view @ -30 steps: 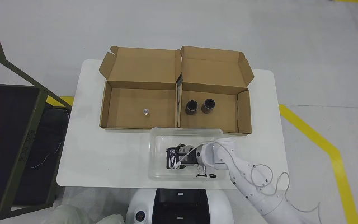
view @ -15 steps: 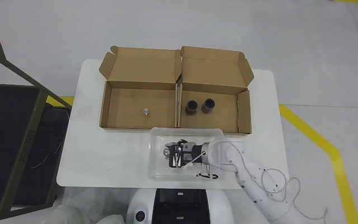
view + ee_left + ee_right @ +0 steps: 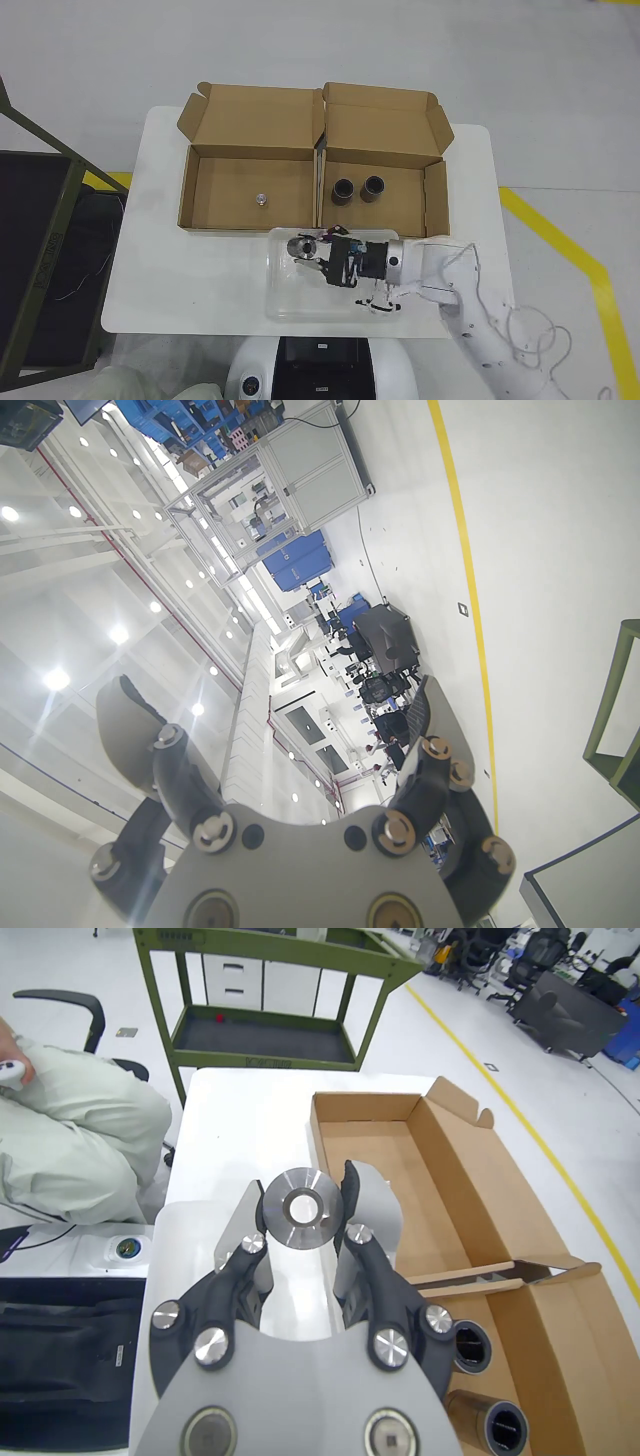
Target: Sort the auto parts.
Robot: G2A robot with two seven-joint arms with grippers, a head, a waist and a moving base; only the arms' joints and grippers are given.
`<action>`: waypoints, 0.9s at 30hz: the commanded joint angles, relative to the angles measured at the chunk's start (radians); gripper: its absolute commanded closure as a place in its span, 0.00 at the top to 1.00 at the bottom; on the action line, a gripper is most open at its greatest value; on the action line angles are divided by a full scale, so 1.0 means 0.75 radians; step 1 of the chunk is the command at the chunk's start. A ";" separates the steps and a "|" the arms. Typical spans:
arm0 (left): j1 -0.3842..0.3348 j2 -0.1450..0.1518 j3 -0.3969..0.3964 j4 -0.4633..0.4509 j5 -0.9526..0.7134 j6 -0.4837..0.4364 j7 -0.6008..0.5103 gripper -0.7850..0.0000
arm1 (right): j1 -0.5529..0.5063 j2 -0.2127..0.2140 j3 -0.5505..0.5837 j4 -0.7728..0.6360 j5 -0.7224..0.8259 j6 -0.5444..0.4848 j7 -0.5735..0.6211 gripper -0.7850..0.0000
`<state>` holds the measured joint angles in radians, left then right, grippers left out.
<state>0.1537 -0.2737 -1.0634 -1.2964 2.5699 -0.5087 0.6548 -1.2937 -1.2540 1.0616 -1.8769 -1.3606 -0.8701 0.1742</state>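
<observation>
- My right jaws are clamped on the sides of a metal cylinder (image 3: 303,1213), held over the far side of the clear tray (image 3: 275,300) on the desk (image 3: 160,260).
- My left jaws gape wide, with nothing between them.
- Just beyond the tray, one cardboard box (image 3: 220,205) holds a small silver part (image 3: 261,199).
- The neighbouring box (image 3: 405,200) holds two black sleeves (image 3: 343,190).

The round part (image 3: 303,1213) is bare metal, smooth and shiny. The right gripper (image 3: 303,1200) has matt grey metal plates, black plastic links, glossy screws and rough black pads (image 3: 351,1188). The two boxes (image 3: 220,190) are matt brown cardboard; at 6 o'clock from them, the tray (image 3: 285,300) is clear glossy plastic on a smooth white table (image 3: 160,260).
</observation>
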 commanded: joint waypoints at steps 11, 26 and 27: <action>0.000 0.000 0.000 0.000 0.000 0.000 0.000 1.00 | 0.006 0.010 0.111 -0.065 0.201 0.134 -0.106 0.00; 0.000 0.000 0.000 0.000 0.000 0.000 0.000 1.00 | -0.002 0.010 0.179 -0.122 0.292 0.279 -0.338 0.00; 0.000 0.000 0.000 0.000 0.000 0.000 0.000 1.00 | -0.004 0.009 0.177 -0.123 0.291 0.281 -0.354 0.00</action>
<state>0.1537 -0.2737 -1.0634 -1.2964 2.5699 -0.5087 0.6548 -1.2955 -1.2467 1.1961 -1.9683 -1.1414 -0.6609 -0.0794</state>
